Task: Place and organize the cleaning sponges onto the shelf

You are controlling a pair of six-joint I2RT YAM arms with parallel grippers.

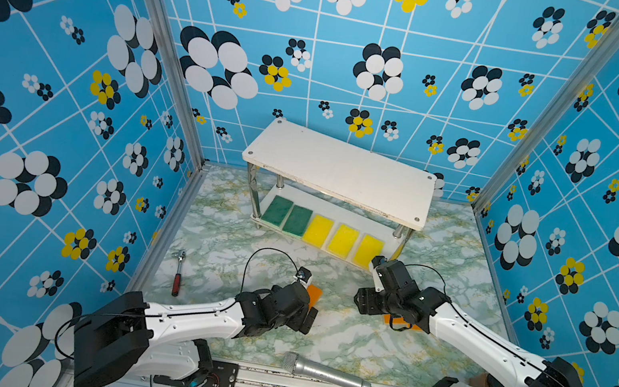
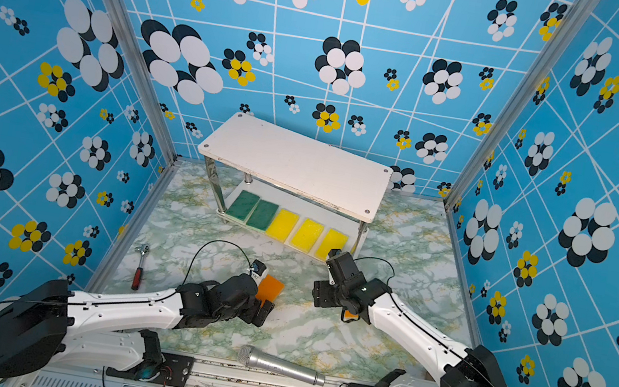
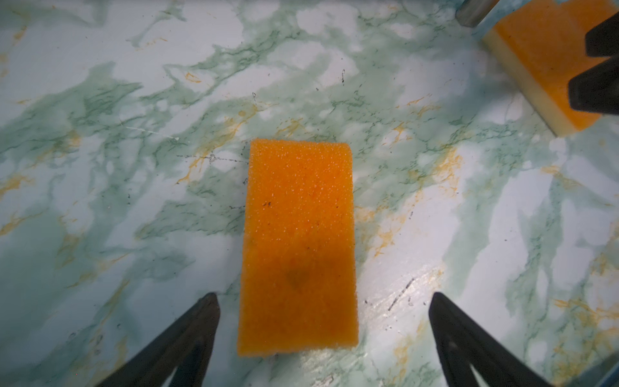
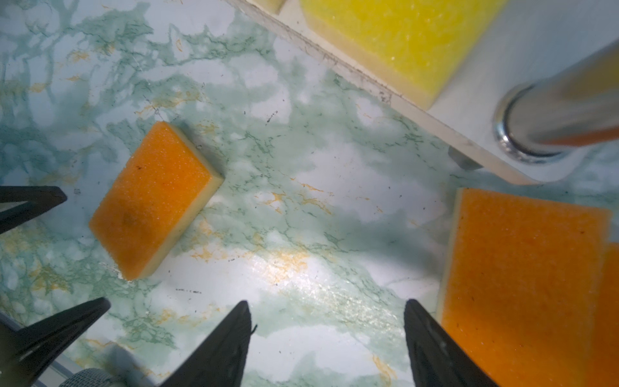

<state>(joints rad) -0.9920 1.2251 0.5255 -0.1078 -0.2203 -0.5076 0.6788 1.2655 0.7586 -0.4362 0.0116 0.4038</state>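
My left end effector [image 3: 323, 295] gapes wide over an orange sponge [image 3: 298, 248]; my right end effector [image 4: 327, 302], parted and empty, sits 5 o'clock of the shelf [image 1: 339, 169].

Two white-shelled arms [image 1: 196, 313], black joints [image 1: 282, 304], looping black cables [image 1: 273, 249], pointed black fingers [image 3: 201, 318]

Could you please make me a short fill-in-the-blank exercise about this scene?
1. On its lower board the shelf holds two green sponges and ___ yellow sponges.
2. Below the open left hand lies an ___ sponge.
3. The ratchet has a ___ handle.
Missing: three; orange; red.
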